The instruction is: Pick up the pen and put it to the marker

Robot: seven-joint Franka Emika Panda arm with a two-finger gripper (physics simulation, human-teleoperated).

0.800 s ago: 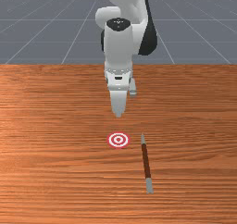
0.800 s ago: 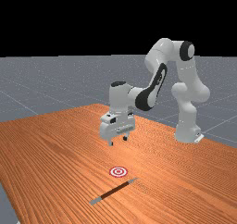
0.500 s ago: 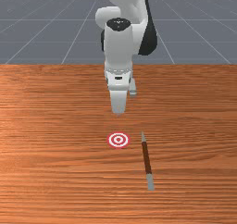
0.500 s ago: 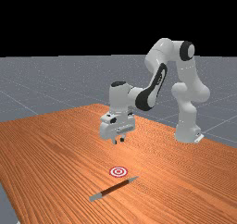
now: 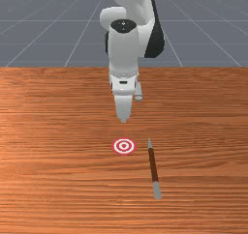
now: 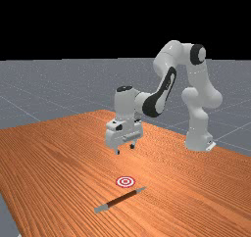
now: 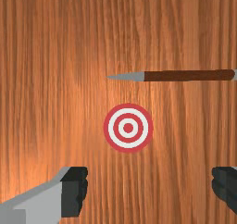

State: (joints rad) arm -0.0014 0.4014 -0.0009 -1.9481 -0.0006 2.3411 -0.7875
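Okay, I have the tool (image 6: 125, 149) hanging in the air above the tabletop (image 6: 54, 157), higher than the red-and-white ringed marker (image 5: 124, 146) and well apart from it. The tool stands wide, with nothing held: in my wrist view the dark-tipped fingers (image 7: 74, 190) are far from each other, and the marker shows just beyond the gap between them, closer to one than to the other. The marker lies flat. The pen (image 5: 153, 165) lies on the tabletop beside the marker, toward the front view's right, near but not touching. Its pointed grey tip (image 7: 127, 77) is the part closest to the marker, and the brown barrel (image 7: 190, 75) runs away from there toward the front camera, so the grey blunt end (image 5: 157, 190) sits farthest from the marker.
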